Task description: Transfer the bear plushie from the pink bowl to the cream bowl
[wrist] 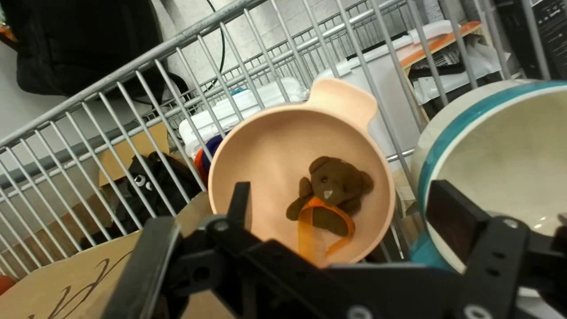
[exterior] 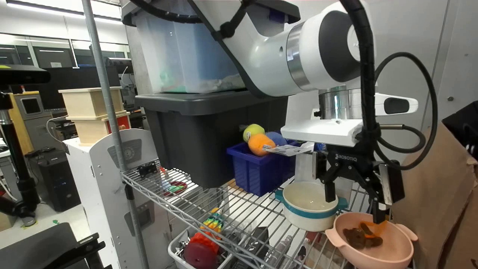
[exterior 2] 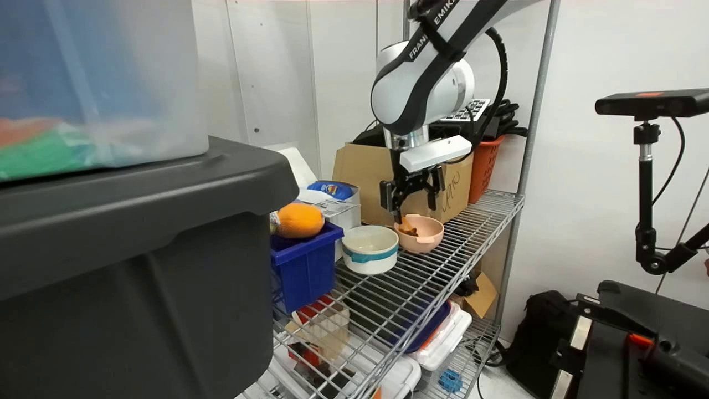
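Note:
The bear plushie [wrist: 339, 184], brown with an orange ribbon, lies inside the pink bowl [wrist: 266, 146]. The bear [exterior: 356, 238] and pink bowl [exterior: 392, 254] also show in an exterior view; in an exterior view the bear [exterior 2: 410, 231] is small and partly hidden in the bowl [exterior 2: 425, 244]. The cream bowl [exterior: 313, 223] with its teal band stands beside the pink bowl, also in the wrist view [wrist: 509, 159]; its visible inside holds nothing. My gripper [exterior: 354, 203] is open and empty above the pink bowl. In the wrist view its fingers [wrist: 348, 199] lie on either side of the bear, one over the cream bowl's rim.
Both bowls stand on a wire shelf [exterior: 257, 213]. A dark blue bin [exterior: 257, 173] with balls and fruit-like toys stands near the cream bowl. A large dark grey box [exterior: 198, 138] stands beyond it. A cardboard box [wrist: 88, 279] stands close to the pink bowl.

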